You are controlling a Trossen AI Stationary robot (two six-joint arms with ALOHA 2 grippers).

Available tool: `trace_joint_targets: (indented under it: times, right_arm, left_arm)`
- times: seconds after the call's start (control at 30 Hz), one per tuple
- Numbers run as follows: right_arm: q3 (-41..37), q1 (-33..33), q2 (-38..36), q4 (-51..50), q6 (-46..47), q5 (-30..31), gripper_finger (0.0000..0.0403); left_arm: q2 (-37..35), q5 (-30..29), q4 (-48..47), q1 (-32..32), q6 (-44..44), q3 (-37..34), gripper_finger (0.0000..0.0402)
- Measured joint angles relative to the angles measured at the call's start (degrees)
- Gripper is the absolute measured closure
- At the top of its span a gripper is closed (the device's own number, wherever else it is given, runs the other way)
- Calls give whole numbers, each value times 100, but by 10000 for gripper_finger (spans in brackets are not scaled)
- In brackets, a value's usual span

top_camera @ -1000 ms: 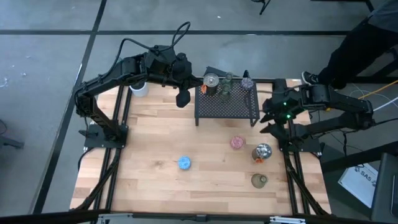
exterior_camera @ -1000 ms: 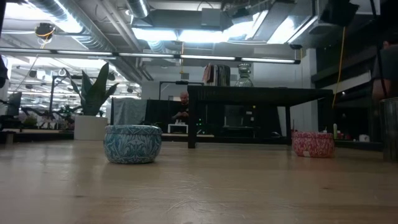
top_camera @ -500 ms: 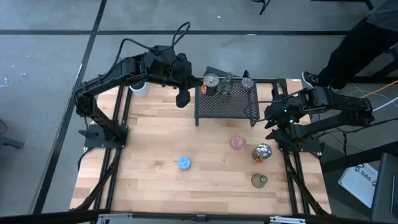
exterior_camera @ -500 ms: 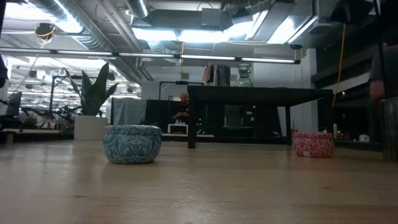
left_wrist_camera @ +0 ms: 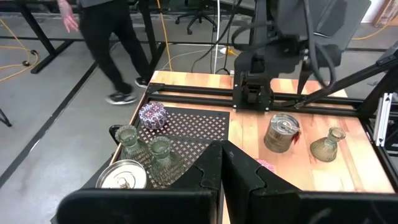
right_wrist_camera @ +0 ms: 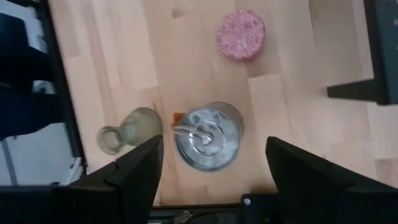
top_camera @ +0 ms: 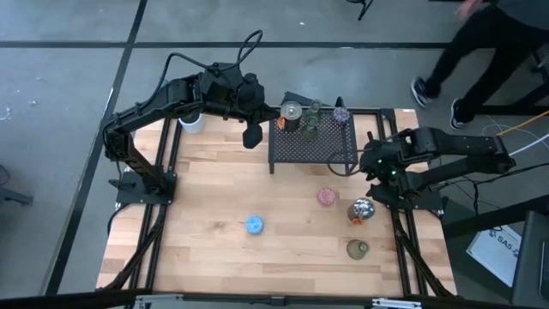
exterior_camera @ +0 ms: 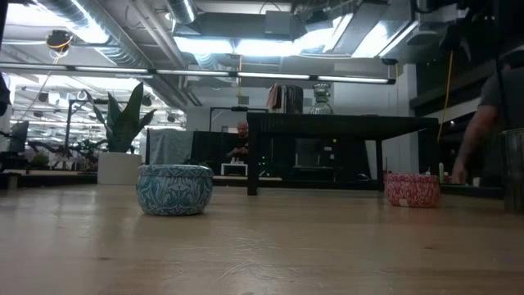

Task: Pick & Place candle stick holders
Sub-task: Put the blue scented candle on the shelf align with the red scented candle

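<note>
A black mesh rack (top_camera: 313,144) stands at the table's far side with a silvery holder (top_camera: 292,112), olive-green glass holders (top_camera: 313,118) and a purple-speckled holder (top_camera: 341,113) on top. On the table stand a pink holder (top_camera: 327,196), a silvery holder with an orange accent (top_camera: 362,209), an olive-green holder (top_camera: 358,249) and a blue holder (top_camera: 255,225). My right gripper (top_camera: 374,176) is open, hovering just beyond the silvery holder (right_wrist_camera: 208,138), touching nothing. My left gripper (top_camera: 252,136) is shut and empty, left of the rack.
A white-potted plant (exterior_camera: 121,135) stands at the far left. A person (top_camera: 480,43) walks beyond the table's far right corner, and a person's arm (exterior_camera: 479,123) shows in the low view. Bare wood lies between the blue holder and the table's left edge.
My right gripper has moved a little toward the table's near edge, closer to the silvery holder on the table. The person beyond the far right corner has stepped along. The holders have stayed where they were.
</note>
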Motion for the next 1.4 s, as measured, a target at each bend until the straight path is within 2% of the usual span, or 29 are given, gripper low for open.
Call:
trace_joint_targets:
  times: [0.27,0.53,0.7,0.87,1.07,1.23,1.4]
  right_arm:
    - [-373,0,66,197,34,311,77]
    - [-456,-2,66,464,-41,393,71]
    - [-456,-2,66,687,-41,393,71]
    - [-456,-2,64,720,-47,394,71]
    - [-456,-4,64,1250,-63,463,71]
    - [-454,-4,64,1530,-62,488,71]
    - [-454,-12,64,1588,-20,629,71]
  left_arm:
    - [0,-14,0,0,0,0,400]
    - [0,12,-29,-2,-28,0,400]
    - [7,901,-616,-111,135,0,400]
    - [24,861,-942,-455,106,0,393]
    - [92,546,-1419,-815,330,-41,338]
    - [151,430,-1857,-963,151,-457,265]
    - [181,172,-1851,-1087,37,-998,182]
